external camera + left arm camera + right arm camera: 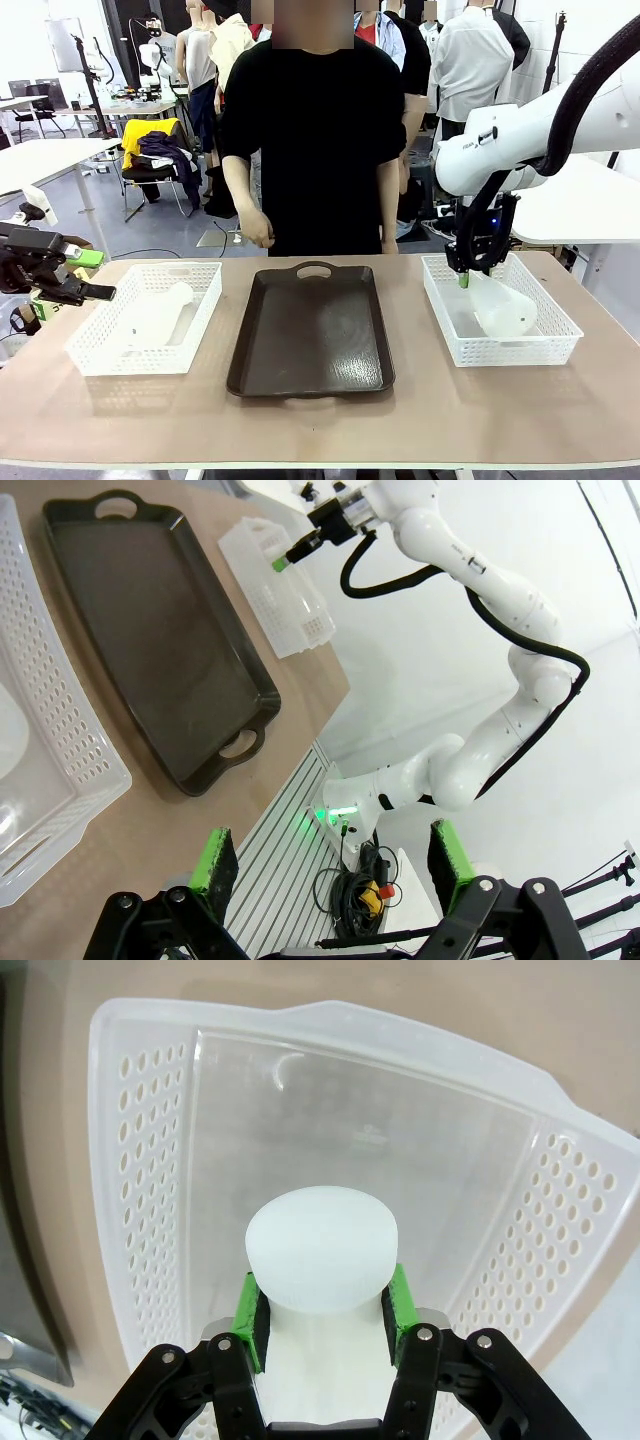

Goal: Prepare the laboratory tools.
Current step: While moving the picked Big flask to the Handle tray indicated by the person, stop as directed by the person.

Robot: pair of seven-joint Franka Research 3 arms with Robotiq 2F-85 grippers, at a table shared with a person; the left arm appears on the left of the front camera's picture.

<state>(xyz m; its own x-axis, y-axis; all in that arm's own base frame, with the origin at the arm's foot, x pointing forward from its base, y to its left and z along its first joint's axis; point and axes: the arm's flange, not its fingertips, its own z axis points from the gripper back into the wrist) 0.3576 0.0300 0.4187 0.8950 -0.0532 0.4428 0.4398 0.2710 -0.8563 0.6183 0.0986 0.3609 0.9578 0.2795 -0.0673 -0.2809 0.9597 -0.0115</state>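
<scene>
Brown tray point(310, 335) takes the table's middle in your front view, between a left basket point(90, 345) where one flask point(165, 308) lies on its side and a right basket point(545, 340) where the right gripper point(465, 280) clamps the neck of the second flask point(505, 308). That flask is tilted with its wide base low inside, a person's hand point(258, 232) is at the far edge, and the left gripper point(92, 275) is off the table's left side. From the left wrist you see pads point(216, 868) spread wide on nothing, with floor cables point(360, 890) beyond. From the right wrist, green pads pinch the second flask, mesh walls on both sides.
</scene>
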